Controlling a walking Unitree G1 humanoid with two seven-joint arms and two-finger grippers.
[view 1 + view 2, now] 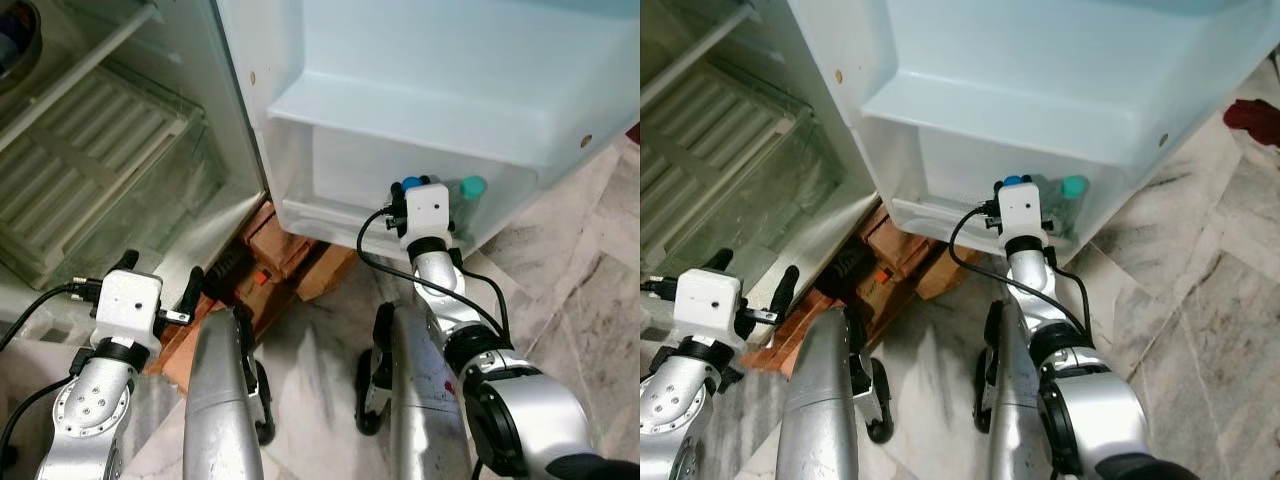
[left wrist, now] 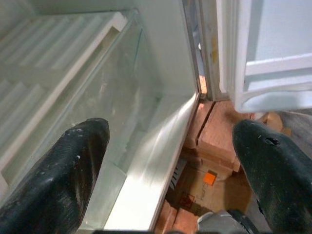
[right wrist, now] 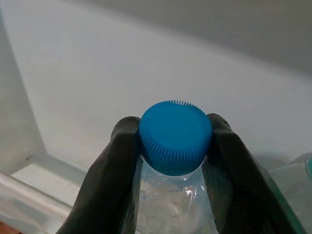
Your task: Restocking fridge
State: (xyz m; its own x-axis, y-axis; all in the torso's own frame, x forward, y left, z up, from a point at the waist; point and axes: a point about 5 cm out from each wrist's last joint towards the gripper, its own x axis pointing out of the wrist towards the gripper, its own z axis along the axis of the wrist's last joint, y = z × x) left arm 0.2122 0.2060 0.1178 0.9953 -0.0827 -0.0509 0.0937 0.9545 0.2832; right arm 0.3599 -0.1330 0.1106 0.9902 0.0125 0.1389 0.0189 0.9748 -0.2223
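Currently my right claw [image 3: 173, 161] is closed on the neck of a clear bottle [image 3: 170, 207], one finger [image 3: 109, 180] on each side just under its blue cap [image 3: 175, 136]. The bottle stands upright inside the bottom door shelf [image 1: 300, 212] of the open fridge door [image 1: 450, 70], toward the shelf's outer end. A second bottle with a teal cap [image 1: 472, 186] stands just beside it, closer to the door's outer edge. My right arm reaches forward from the marble floor [image 1: 580, 260] side, with its black cable [image 1: 375, 262] looping down beside the wrist.

My left claw [image 2: 170, 170] is wide open and holds nothing. It hangs low in front of the fridge's bottom sill [image 2: 156, 161], near the corner where the cabinet meets the door hinge. Behind the sill sits the clear drawer [image 1: 120, 190] under a ribbed white shelf [image 1: 80, 150]. Bricks [image 1: 285, 245] and a cardboard piece [image 2: 209, 183] lie under the fridge's front edge.
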